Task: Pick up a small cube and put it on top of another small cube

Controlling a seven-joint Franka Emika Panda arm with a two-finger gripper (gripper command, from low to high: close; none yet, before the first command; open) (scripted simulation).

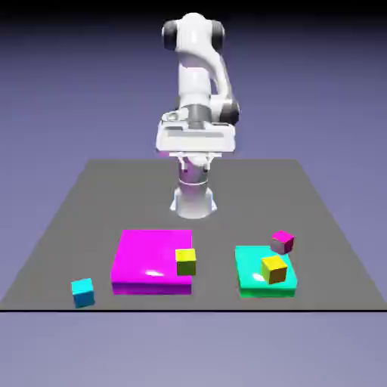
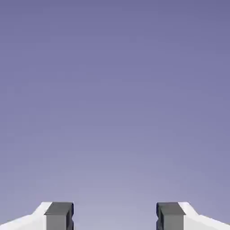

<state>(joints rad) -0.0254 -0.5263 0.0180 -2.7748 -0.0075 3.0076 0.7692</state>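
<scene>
On the exterior view's left, a small cyan cube (image 1: 83, 292) sits alone on the counter (image 1: 68, 227), near its front edge. To its right lies a flat magenta slab (image 1: 147, 257) with a yellow-green cube (image 1: 186, 261) at its right end; we cannot tell whether that cube rests on the slab or just against it. Further right is a turquoise slab (image 1: 253, 270) carrying an orange-yellow cube (image 1: 274, 269), with a small magenta cube (image 1: 283, 242) at its far right corner.

The hand (image 2: 115, 216) is raised well above all of this, up by the arm's base. In the hand view we see only backdrop between its two grey fingertips (image 2: 59, 214), which stand wide apart and hold nothing.

We judge the task has not yet begun. To do the first step well, we should pick a cube with free sides, and the cyan one looks easiest. We should bring the hand straight down over it, square the fingers to two opposite faces, and close only once the cube is centred between them. The orange-yellow cube seems a fair base.
</scene>
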